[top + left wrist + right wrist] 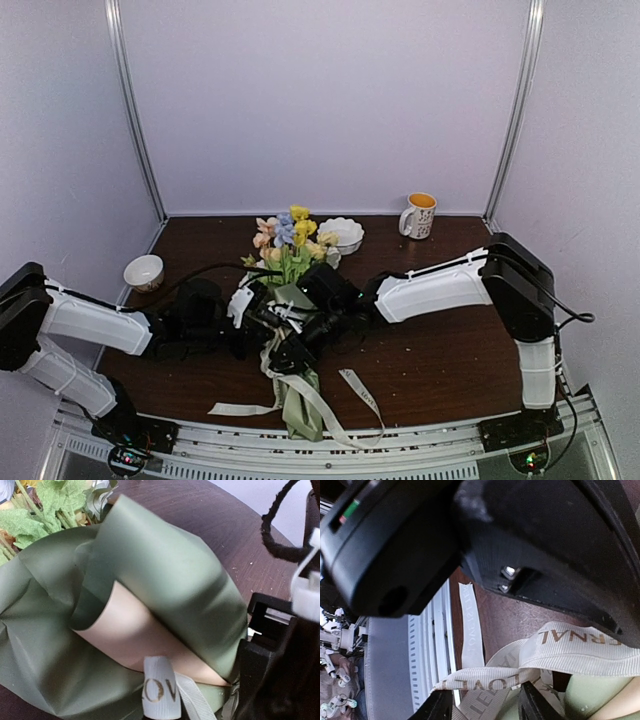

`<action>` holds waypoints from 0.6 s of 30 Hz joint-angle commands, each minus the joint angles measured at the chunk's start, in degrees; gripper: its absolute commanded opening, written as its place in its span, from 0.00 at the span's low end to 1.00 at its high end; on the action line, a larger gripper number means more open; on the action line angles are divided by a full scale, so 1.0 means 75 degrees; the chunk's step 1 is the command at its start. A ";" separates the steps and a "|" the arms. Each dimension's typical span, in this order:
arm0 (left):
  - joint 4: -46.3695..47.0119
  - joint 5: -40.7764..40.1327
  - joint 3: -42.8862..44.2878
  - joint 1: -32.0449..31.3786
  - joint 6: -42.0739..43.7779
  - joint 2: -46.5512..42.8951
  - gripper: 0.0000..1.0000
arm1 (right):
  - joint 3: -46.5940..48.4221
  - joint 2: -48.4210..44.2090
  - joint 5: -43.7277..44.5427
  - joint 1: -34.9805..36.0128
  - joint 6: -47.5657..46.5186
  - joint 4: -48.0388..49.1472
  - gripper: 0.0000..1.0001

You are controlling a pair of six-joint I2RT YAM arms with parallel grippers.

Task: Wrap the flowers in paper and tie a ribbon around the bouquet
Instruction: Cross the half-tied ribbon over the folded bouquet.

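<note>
Ribbon (575,652) printed "LOVE", "ERNAL", over sage paper (165,570)

Dark wooden table (440,350), pale lilac walls (330,100)

Lost from above under dark wrists crowding the bouquet (300,408): its wrapped middle. Cut by the lower edge, against the bouquet: ribbon (161,690) lettering, right gripper (487,707) fingers. Blurred above the bouquet: dark housing (470,540).
</note>
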 commanded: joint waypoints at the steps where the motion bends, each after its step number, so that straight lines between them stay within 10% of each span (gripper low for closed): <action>1: 0.0201 0.0152 0.0163 0.0036 0.0029 0.0040 0.00 | -0.0189 -0.0510 0.1772 0.0343 -0.0382 -0.0805 0.47; 18: 0.0155 0.0140 0.0096 0.0037 0.0018 0.0003 0.00 | 0.0117 -0.0672 0.3692 0.1301 -0.1624 -0.1994 0.40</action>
